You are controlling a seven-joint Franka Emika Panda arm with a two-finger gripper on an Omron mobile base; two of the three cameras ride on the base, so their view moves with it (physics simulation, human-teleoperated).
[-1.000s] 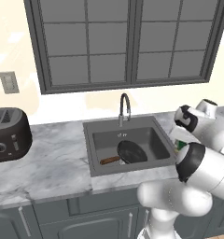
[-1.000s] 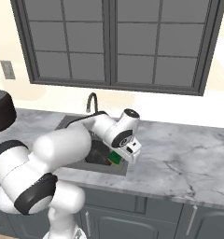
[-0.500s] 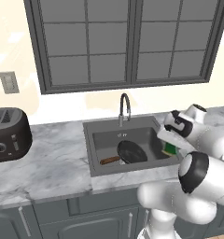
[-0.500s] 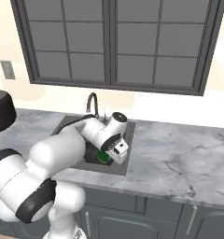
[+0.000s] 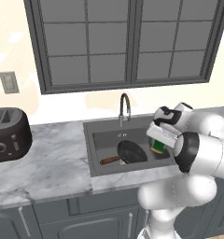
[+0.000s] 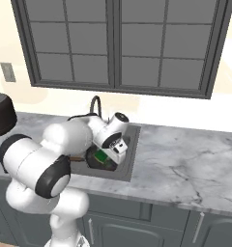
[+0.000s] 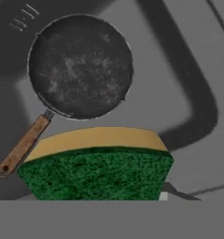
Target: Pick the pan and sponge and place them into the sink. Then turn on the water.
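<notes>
A: Hand view: where's the sponge (image 7: 97,163)?
B: Pinched in the gripper (image 5: 157,145), green scrubbing layer facing the camera, yellow behind, held above the sink (image 5: 97,140).
A: And the pan (image 7: 80,65)?
B: Lying on the sink floor, wooden handle pointing to the front left in the left base view, below the gooseneck faucet (image 5: 123,108).
A: Water?
B: None seen at the spout.

Dark-framed grid window (image 5: 128,42) on cream wall (image 5: 16,51), grey marble counter (image 6: 185,154), grey cabinets (image 5: 62,217) beneath.
</notes>
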